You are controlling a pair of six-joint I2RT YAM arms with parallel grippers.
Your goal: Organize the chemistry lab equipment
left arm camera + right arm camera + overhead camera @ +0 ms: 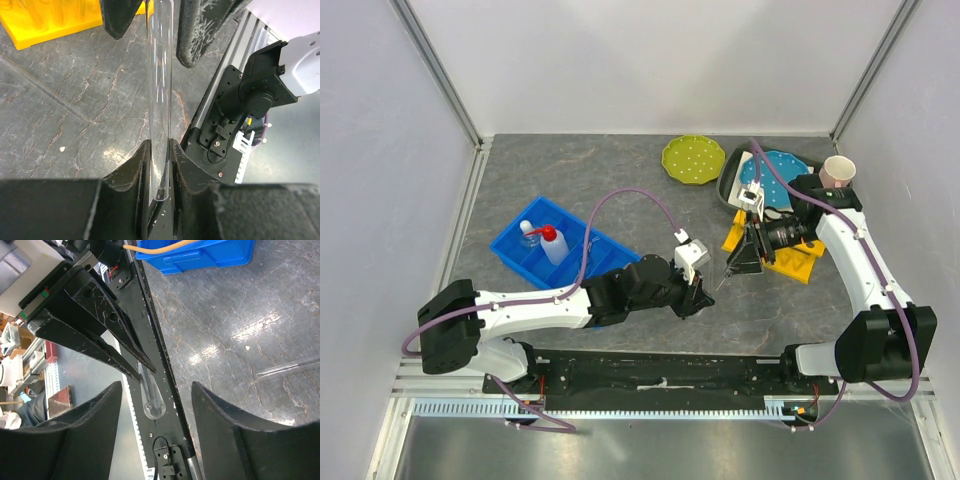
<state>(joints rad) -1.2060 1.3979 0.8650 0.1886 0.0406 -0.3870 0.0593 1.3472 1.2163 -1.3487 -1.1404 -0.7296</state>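
clear glass tube (pixel 160 85) pinched by its end in left claw (pixel 161 150), red-capped squeeze bottle (pixel 553 246) upright in tray (pixel 602 248)

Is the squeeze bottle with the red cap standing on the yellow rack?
No, the squeeze bottle stands in a compartment of the blue tray, well to the left of the yellow rack.
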